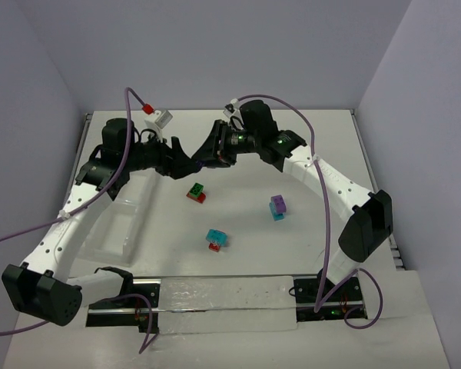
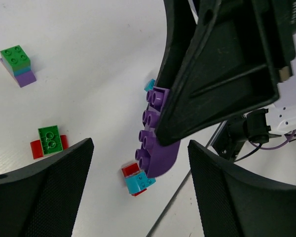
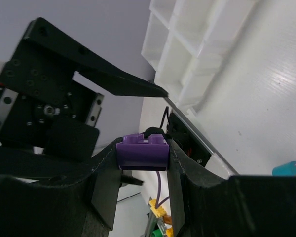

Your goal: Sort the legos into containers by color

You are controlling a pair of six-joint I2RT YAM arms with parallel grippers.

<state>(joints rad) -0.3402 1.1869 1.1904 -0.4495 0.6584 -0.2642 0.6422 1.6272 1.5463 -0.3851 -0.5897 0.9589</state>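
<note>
Right gripper [image 3: 142, 159] clamps long purple lego [image 2: 156, 134] crosswise at its fingertips, studs facing sideways; left gripper [image 2: 140, 148] gapes open nearby.

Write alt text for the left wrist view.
The right gripper holds a long purple brick above the white table, framed by the open left gripper. Three small stacks lie below: green on purple, green on red, cyan on red.
</note>
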